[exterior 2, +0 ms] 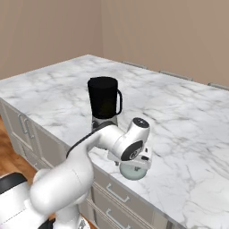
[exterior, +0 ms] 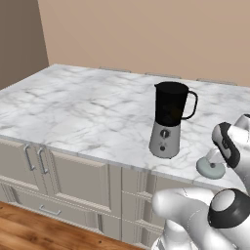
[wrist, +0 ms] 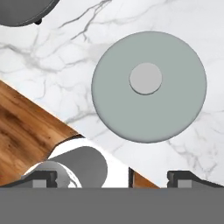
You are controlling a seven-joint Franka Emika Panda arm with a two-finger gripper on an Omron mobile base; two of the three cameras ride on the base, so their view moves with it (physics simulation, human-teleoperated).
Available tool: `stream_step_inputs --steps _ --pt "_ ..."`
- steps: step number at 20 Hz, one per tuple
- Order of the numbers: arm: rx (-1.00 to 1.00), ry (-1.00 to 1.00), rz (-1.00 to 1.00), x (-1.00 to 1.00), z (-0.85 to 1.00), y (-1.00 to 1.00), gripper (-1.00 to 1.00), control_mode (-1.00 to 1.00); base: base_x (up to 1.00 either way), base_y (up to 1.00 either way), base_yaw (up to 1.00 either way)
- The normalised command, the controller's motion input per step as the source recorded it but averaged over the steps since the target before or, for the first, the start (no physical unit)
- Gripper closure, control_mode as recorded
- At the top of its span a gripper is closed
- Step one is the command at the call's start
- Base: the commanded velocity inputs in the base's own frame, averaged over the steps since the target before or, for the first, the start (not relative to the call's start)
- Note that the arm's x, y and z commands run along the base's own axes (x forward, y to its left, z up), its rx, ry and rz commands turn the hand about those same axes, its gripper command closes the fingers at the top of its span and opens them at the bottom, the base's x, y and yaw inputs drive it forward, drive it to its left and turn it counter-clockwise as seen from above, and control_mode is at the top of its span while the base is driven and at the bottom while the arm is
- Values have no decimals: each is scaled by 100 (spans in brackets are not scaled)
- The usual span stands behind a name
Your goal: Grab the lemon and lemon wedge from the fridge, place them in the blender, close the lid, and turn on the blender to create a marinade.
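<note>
The blender [exterior: 168, 122] [exterior 2: 105, 103], a black jug on a silver-grey base, stands uncovered near the counter's front edge. Its lid [exterior: 210, 169] [exterior 2: 132, 172] [wrist: 148, 85], a pale grey-green disc with a lighter round knob, lies flat on the marble to the blender's right. My gripper [exterior 2: 137, 163] [wrist: 113, 177] hangs just off the lid's near side, pointing down, open, with nothing between its fingertips [wrist: 188, 176]. An edge of the blender base [wrist: 22, 11] shows in the hand view's top left corner. The lemon, the lemon wedge and the fridge are out of view. The jug's inside is too dark to read.
The marble counter [exterior: 88, 112] stretches wide to the left and back, up to a beige wall. Its front edge [wrist: 65, 120] runs close to the lid, with wood floor [wrist: 26, 131] below. Cabinet doors and drawers [exterior: 73, 180] sit under the counter.
</note>
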Motion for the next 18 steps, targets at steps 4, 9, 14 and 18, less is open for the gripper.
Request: stream_step_inputs --steps 4,9,14,18 --pt "0 0 0 44 -14 0 -100 -100 0 0 0" --pt "0 0 0 36 -12 -6 -100 -100 0 0 0" --pt "0 0 1 27 -19 -11 -100 -100 0 0 0" --pt "0 0 1 14 -24 -19 -100 -100 0 0 0"
